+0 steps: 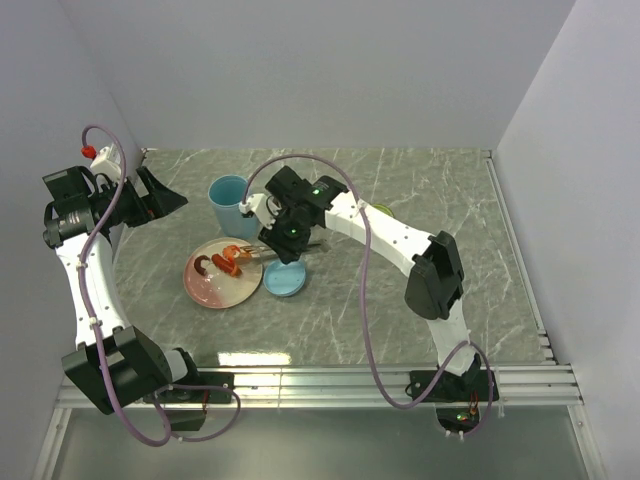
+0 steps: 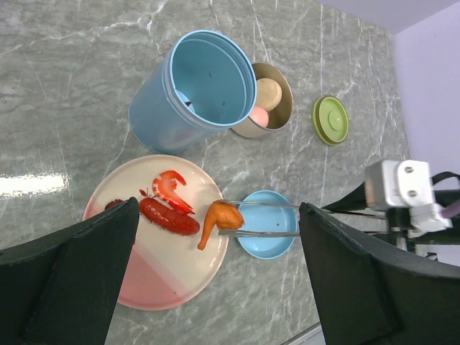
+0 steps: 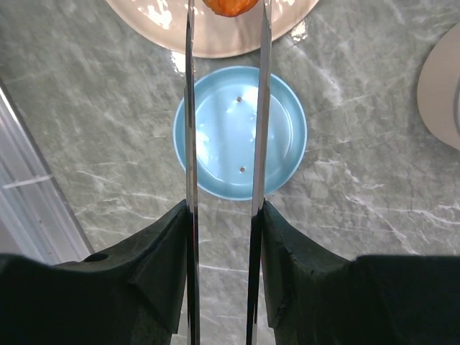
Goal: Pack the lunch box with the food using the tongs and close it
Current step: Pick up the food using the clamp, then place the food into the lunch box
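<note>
right claw (image 3: 225, 215) clamped on the springy tongs (image 3: 190, 108), tips flanking the orange drumstick-like piece (image 2: 218, 219) at the plate's (image 2: 165, 287) right edge; probably light and slippery, best pinched mid-body; left claw (image 2: 218, 237) apart.

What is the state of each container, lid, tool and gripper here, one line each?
tongs: pinching the orange piece.
blue container: open, upright.
beige container: open, food inside.
green lid: off, lying flat.
blue lid: off, lying flat under the tongs.
right gripper: shut on tongs.
left gripper: open, empty.
</note>
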